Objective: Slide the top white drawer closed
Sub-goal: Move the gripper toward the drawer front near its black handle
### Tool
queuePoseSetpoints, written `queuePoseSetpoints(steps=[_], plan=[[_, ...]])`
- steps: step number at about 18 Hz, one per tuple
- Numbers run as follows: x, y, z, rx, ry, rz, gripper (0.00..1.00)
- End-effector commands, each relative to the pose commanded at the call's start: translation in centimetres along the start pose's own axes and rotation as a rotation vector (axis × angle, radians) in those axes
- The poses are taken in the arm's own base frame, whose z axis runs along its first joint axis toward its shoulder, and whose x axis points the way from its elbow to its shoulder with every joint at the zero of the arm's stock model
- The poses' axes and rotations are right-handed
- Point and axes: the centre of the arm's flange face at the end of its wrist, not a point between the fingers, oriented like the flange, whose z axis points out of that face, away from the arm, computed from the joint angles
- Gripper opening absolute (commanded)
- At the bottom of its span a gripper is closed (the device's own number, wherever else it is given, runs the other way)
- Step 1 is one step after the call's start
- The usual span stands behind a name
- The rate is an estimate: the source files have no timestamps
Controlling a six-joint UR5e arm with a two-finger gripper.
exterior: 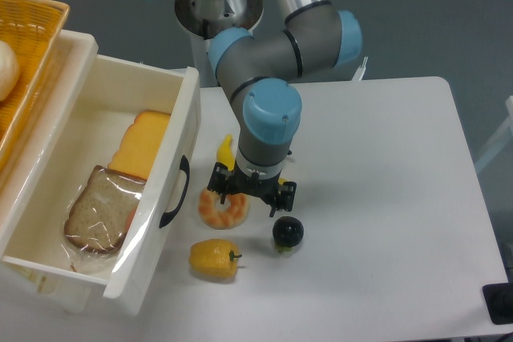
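The top white drawer stands pulled far out to the right of the cabinet, its flat front carrying a black curved handle. Inside lie a wrapped bread slice and an orange cheese wedge. My gripper hangs over the table just right of the drawer front, above a shrimp toy. Its fingers point down and look spread, with nothing between them. It is apart from the drawer handle.
On the table near the gripper lie a yellow bell pepper, a dark round fruit and a yellow item partly behind the arm. An orange wicker basket sits atop the cabinet at the left.
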Motion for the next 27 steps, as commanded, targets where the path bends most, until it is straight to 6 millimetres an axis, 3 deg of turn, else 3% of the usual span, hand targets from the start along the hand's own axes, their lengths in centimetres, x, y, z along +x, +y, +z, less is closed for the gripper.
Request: queuePoseSetpoints(steps=[10, 17, 27], plan=[[0.3, -0.2, 0.9, 0.002, 0.043, -0.064, 1.00], [2.4, -0.6, 0.8, 0.010, 0.073, -0.040, 1.00], [2.6, -0.7, 0.5, 0.015, 0.073, -0.034, 1.00]])
